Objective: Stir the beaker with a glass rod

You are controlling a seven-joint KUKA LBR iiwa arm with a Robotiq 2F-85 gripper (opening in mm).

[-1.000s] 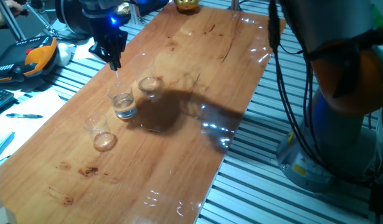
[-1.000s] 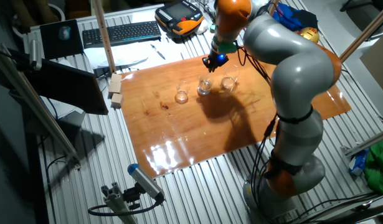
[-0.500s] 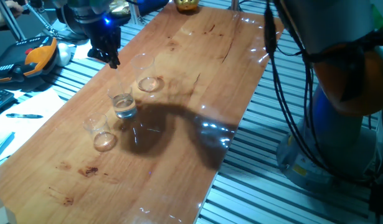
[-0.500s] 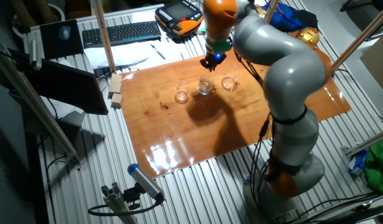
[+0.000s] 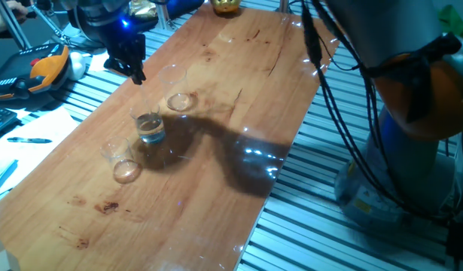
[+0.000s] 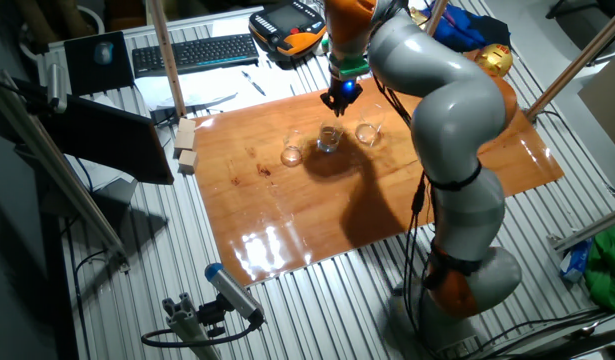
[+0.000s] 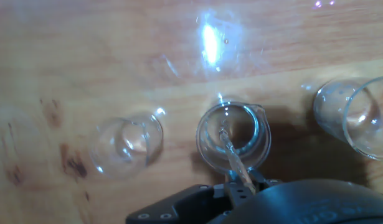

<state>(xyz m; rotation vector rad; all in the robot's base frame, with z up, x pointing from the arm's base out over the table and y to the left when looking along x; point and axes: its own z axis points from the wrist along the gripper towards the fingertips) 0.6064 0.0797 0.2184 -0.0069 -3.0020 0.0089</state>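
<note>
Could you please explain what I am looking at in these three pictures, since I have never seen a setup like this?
This is a large grey robot arm standing beside a wooden table. Two pictures come from fixed cameras looking at the table from different sides. The third comes from a camera on the arm's hand, looking down along its fingers.

Three clear glass beakers stand in a row on the table. The middle beaker is the one being worked on; a wider, taller beaker and a smaller beaker stand on either side.

The gripper is shut on a thin glass rod, which is hard to see because it is transparent. In the hand view the rod's tip points down into the middle beaker, as for stirring.
</note>
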